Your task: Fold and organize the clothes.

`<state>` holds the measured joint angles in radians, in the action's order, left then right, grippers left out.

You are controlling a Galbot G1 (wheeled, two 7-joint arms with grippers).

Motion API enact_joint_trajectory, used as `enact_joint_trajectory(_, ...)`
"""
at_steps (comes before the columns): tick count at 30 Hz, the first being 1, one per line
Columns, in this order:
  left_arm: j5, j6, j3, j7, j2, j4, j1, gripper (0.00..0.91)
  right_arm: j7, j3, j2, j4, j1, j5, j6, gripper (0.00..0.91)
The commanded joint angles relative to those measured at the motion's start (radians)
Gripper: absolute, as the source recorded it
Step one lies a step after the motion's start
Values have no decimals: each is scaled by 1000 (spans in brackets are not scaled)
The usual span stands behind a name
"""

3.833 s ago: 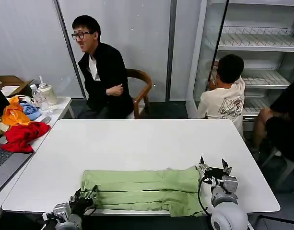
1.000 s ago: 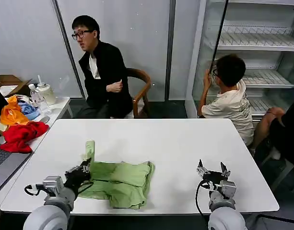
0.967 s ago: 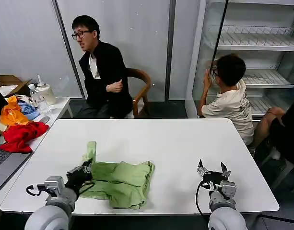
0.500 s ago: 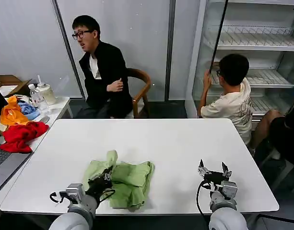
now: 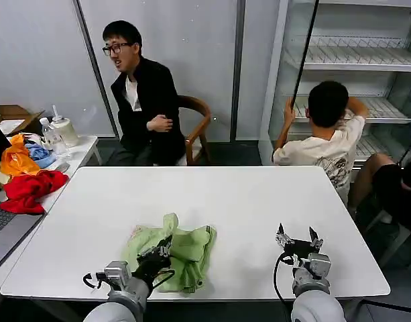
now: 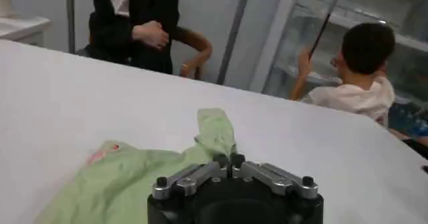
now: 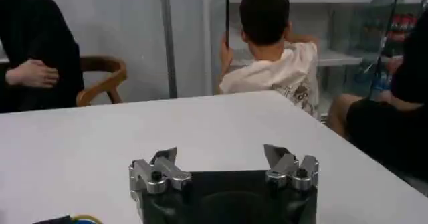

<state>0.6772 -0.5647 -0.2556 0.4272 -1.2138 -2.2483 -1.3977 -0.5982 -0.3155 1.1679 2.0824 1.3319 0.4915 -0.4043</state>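
Note:
The light green shirt (image 5: 182, 251) lies bunched in a rumpled heap on the white table (image 5: 212, 194), near its front edge and left of centre. My left gripper (image 5: 166, 243) is shut on a raised fold of the shirt (image 6: 215, 128), holding that fold above the heap. A patch of red-and-white print (image 6: 101, 154) shows on the cloth in the left wrist view. My right gripper (image 5: 298, 237) stands open over bare table at the front right, nothing between its fingers (image 7: 224, 158).
A side table at the far left carries a heap of red, orange and blue garments (image 5: 25, 176), a bottle (image 5: 52, 137) and a laptop edge (image 5: 4, 225). Behind the table are a wooden chair (image 5: 195, 127) and open fridge shelves (image 5: 363, 60).
The shirt lay long and flat along the front edge. My left gripper has carried its left end rightward over the rest, leaving a bunched heap. The right gripper stayed open at the front right.

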Motion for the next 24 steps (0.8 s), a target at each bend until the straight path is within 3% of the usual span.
enact_joint_trajectory(1, -7, 0, 30, -2, -22, 1, 4, 10, 0, 1, 2, -2, 1, -2, 0, 907)
enact_joint_trajectory(18, -26, 7, 75, -9, -61, 45, 15, 10, -1, -1, 6, -1, 13, -8, 5, 907)
enact_joint_trajectory(19, -25, 11, 78, -10, -62, 45, 12, 81, -1, -1, 6, -2, 13, -9, 6, 907)
enact_joint_trajectory(20, -24, 18, 79, -11, -63, 47, 11, 907, -1, 0, 6, -2, 13, -9, 5, 907)
enact_joint_trajectory(24, -18, 50, 78, -43, -64, 50, 5, 907, -1, 2, 7, 0, 13, -10, 5, 907)
